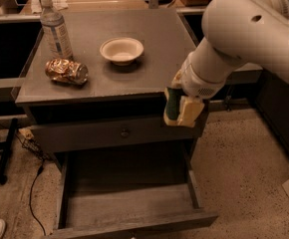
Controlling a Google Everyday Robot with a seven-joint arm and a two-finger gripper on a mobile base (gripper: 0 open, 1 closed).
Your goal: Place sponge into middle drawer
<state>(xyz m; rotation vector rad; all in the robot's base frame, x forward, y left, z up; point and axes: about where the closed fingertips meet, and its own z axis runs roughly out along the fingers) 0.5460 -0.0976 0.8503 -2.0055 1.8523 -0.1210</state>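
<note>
The gripper (183, 108) is hanging just off the near right corner of the cabinet top (154, 31), clamping the sponge (171, 105) between its fingers. The sponge is standing on end in the air, showing a dark green face on the left and pale yellow foam beside it. It is hovering above the right side of the open drawer (129, 205), whose bare grey floor is lying exposed. A bowl (121, 50), a crushed can (66, 71) and a bottle (55, 31) are sitting farther left.

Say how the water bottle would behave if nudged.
The water bottle stands tall and narrow, so a high nudge would probably tip it. Its round body would then likely roll. The end effector, holding the sponge off the front right corner of the cabinet, is far from it.
</note>
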